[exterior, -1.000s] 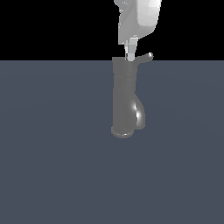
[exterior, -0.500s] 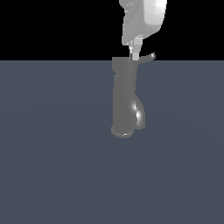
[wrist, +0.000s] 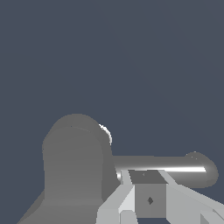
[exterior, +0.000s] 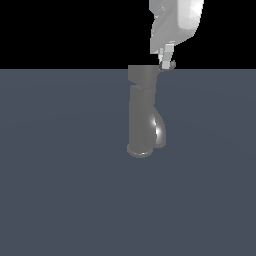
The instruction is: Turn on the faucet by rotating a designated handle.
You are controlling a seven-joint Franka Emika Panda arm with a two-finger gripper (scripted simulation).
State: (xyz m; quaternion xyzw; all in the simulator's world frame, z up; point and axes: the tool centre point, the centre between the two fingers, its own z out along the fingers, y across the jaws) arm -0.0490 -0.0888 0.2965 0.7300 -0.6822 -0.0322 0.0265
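The handle [exterior: 169, 66] is sticking out sideways from the cap of the faucet [exterior: 141, 112], toward the exterior view's right. The faucet is standing upright on the table [exterior: 60, 175], its shiny spout [exterior: 160, 131] curving down near the base. The hand [exterior: 166, 59] is hanging just above the handle, touching it; whether it is clenched I cannot tell.

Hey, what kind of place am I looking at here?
Likely a bare simulated test scene, not a real kitchen: a lone faucet stands on a flat grey floor under a black void, with a gripper at its handle.
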